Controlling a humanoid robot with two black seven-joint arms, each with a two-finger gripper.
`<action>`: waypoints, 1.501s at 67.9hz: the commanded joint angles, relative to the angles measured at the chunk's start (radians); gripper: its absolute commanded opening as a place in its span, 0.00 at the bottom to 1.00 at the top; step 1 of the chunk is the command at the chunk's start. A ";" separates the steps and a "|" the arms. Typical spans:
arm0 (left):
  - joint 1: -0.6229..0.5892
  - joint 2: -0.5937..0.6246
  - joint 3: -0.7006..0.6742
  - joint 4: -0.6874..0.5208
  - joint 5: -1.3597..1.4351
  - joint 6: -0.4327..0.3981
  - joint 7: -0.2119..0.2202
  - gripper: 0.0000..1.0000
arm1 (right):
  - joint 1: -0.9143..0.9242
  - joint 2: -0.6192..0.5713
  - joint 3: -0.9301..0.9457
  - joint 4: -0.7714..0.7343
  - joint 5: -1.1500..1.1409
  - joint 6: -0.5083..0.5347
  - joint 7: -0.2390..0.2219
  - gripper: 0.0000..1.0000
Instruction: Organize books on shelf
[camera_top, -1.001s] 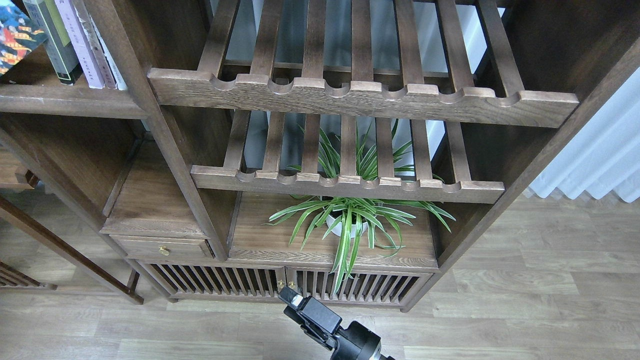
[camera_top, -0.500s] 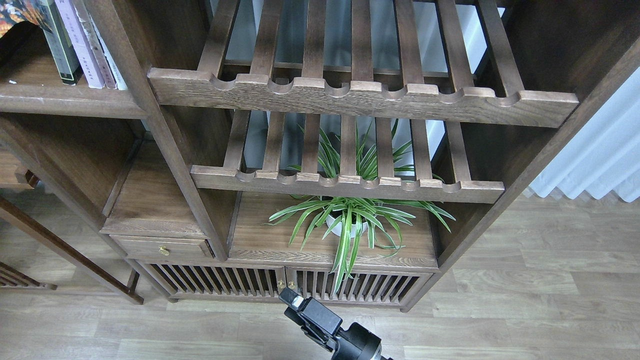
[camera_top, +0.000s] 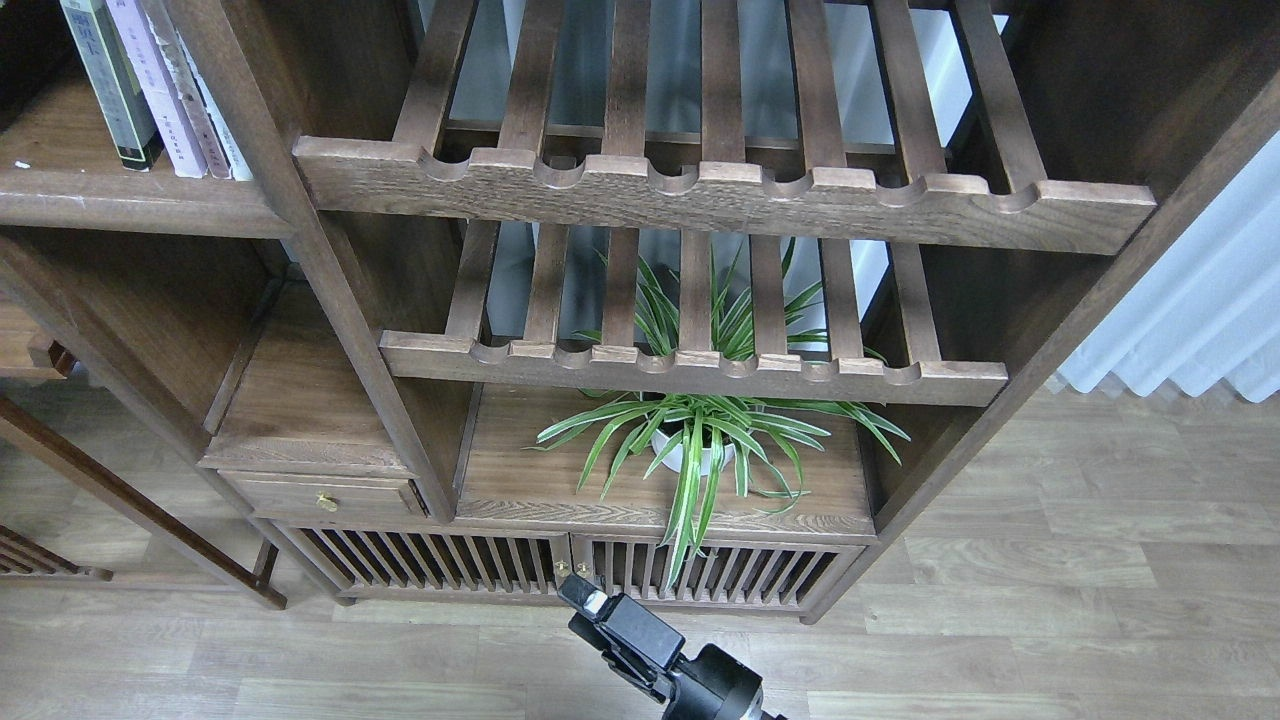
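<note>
A few books stand upright at the top left on the shelf (camera_top: 130, 205), a solid dark-brown board. One is grey-green with a black lower edge (camera_top: 108, 85), one is pale lavender (camera_top: 152, 90), and thin pale ones (camera_top: 215, 115) lean against the upright post. To the left of them the board lies bare. My right gripper (camera_top: 588, 598) is low at the bottom centre, over the floor and far from the books. It is dark and seen from above, so its fingers cannot be told apart. My left gripper is out of view.
Two slatted racks (camera_top: 720, 195) with notched front rails fill the middle. A potted spider plant (camera_top: 700, 440) sits on the cabinet top below them. A small drawer (camera_top: 325, 497) is at lower left, a white curtain (camera_top: 1200, 320) at right, wood floor in front.
The colourful book at the top left corner has moved up and left out of view. The right arm has not moved.
</note>
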 joint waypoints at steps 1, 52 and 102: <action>0.008 0.003 -0.002 0.000 0.001 0.001 0.001 0.06 | -0.001 0.000 0.000 0.000 -0.001 0.000 -0.001 0.99; -0.084 -0.164 0.107 0.000 0.015 0.001 0.045 0.06 | -0.013 0.000 0.012 0.003 -0.001 0.000 -0.001 0.99; 0.046 0.101 0.063 -0.238 -0.186 0.001 0.078 0.04 | -0.010 0.000 0.014 0.001 -0.001 0.000 -0.001 0.99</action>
